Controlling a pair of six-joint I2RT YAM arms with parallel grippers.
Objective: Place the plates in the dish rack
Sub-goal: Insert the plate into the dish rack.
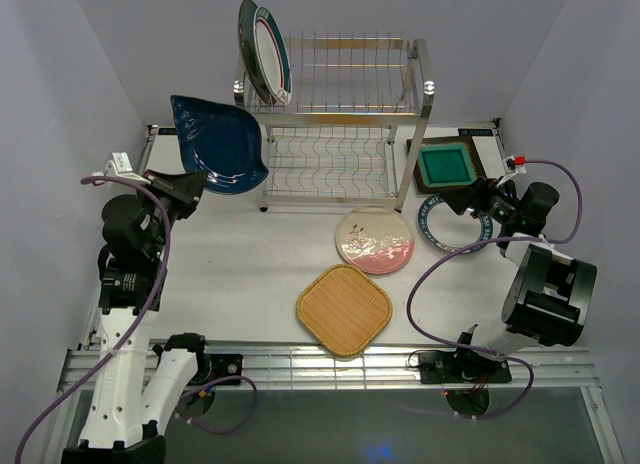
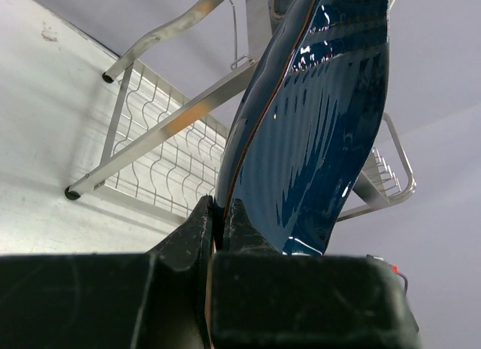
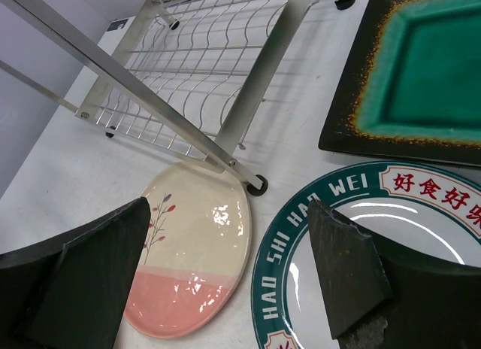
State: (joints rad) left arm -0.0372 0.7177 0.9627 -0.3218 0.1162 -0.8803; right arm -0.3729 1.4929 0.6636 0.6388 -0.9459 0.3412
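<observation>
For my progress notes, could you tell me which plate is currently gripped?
The dark blue leaf-shaped plate, pinched at its edge by the left gripper; the others lie on the table or stand in the steel wire rack.

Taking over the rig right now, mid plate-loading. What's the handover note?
Left gripper: shut on the dark blue leaf plate, held up by the left end of the dish rack, not yet slotted.
Right gripper: open, empty, over the rim of the white teal-rimmed plate on the table.
Done: two racked plates stand at the upper tier's left end.
Left: rack the blue one, then the four on the table: the white teal-rimmed plate, green square plate, pink-cream plate, orange woven plate.
</observation>
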